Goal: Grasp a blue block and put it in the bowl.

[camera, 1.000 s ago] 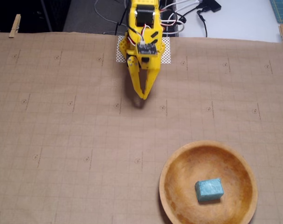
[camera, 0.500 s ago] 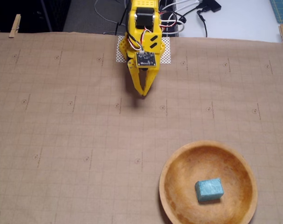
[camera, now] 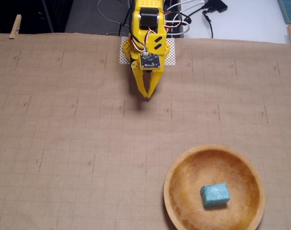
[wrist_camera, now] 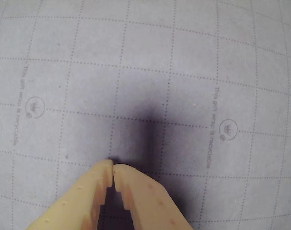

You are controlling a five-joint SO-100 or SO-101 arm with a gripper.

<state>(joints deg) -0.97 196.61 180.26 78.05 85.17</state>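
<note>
Fixed view: blue block (camera: 215,195) lies inside the bowl (camera: 171,189), right of the bowl's centre and toward its near side, resting flat on the mottled wooden floor. The bowl sits on the desk (camera: 64,143) at lower right of that view. The yellow end effector (camera: 147,96) hangs well apart from the bowl, near the far edge of the desk, pointing down at the gridded paper cover.

Wrist view: end effector (wrist_camera: 112,166) tips meet with nothing between them (fingers pressed together, empty). Its dark shadow (wrist_camera: 150,139) falls on the paper just beyond the tips.
</note>
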